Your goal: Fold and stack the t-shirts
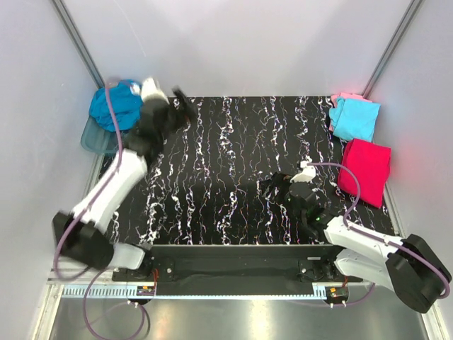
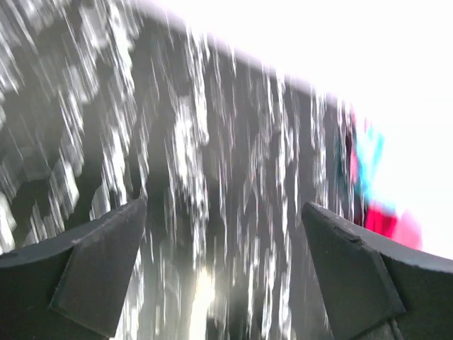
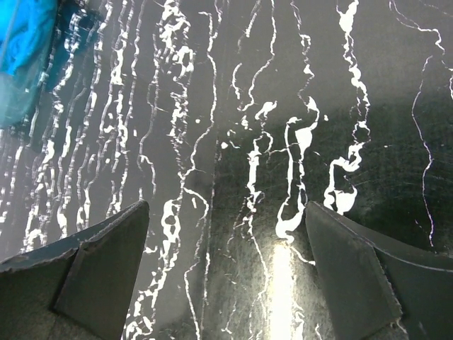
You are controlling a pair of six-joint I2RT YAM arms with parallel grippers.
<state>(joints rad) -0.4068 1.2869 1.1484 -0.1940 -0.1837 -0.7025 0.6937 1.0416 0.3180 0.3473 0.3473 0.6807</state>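
The top view takes in the far-left corner, where the crumpled teal-blue t-shirt (image 1: 117, 105) is heaped in a translucent plastic tub (image 1: 94, 138). The right wrist view catches that shirt only as a soft blue patch at its upper left.

Just right of the tub, the left gripper (image 1: 184, 106) has its jaws spread wide, holding and touching nothing. Its wrist view is smeared, with 2 dark wedge-shaped fingers (image 2: 99, 273) over the black, white-veined table (image 1: 233, 142).

The right gripper (image 1: 267, 188) hangs low over the near middle, jaws equally wide and empty.

At the right edge lie 3 flat shirts: the pale pink t-shirt (image 1: 345, 97) peeks out behind the light cyan t-shirt (image 1: 356, 120), and the magenta-red t-shirt (image 1: 366, 170) is nearer.
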